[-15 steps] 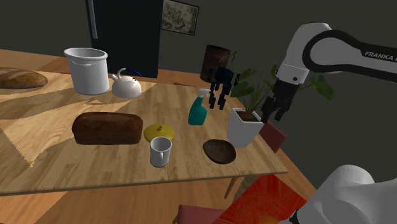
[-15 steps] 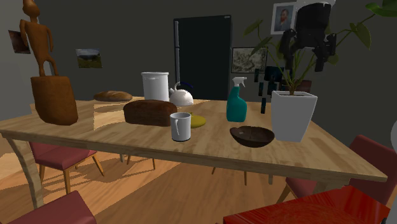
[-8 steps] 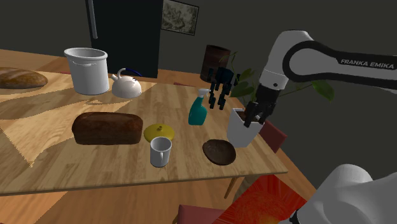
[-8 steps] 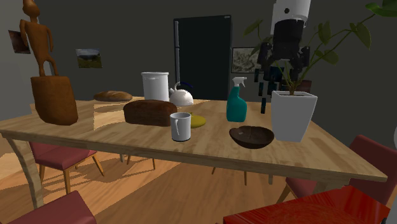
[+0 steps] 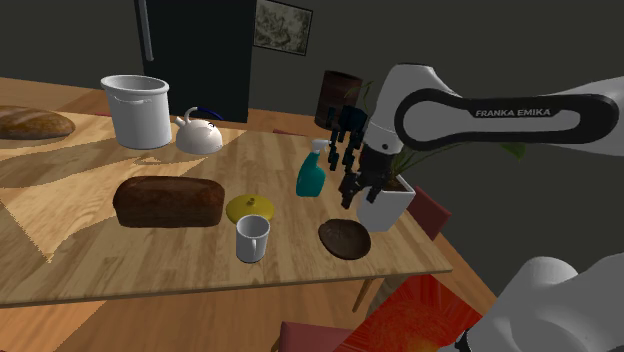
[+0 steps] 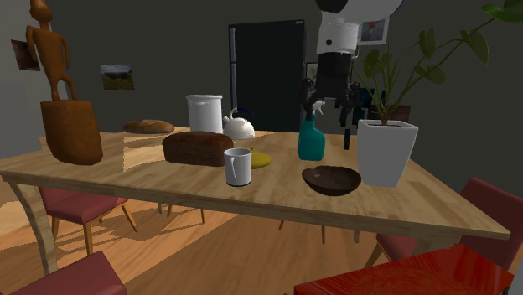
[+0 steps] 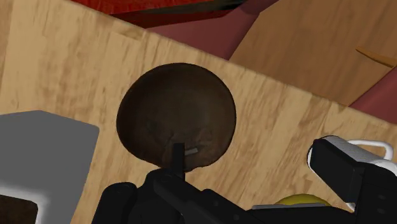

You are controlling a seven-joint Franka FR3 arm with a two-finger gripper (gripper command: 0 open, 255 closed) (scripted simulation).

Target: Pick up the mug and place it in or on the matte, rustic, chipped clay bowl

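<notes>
While the pale mug (image 5: 252, 239) is standing upright and untouched on the wooden surface (image 5: 150, 265), just in front of a flat yellow object (image 5: 250, 207) and near a dark loaf (image 5: 168, 201), the black pincer (image 5: 351, 192) is hanging in the air with its fingers spread apart and nothing between them. It is hovering between the teal spray bottle (image 5: 311, 176) and the white planter (image 5: 384, 203), and the wrist view is looking almost straight down onto the dark brown bowl (image 7: 177, 118), so the hand is sitting over the goal rather than over the thing to be lifted. The height, I judge, is serving to clear the bottle and the plant's leaves, and the fingers are standing open because the grasp is not yet made. The bowl (image 5: 344, 238) is lying mouth up beside the planter, near the mug but apart from it, which is leaving a short, unobstructed carry once the mug is in hand. Reaching the mug is calling for a move toward the shoulder view's left and then a descent.
</notes>
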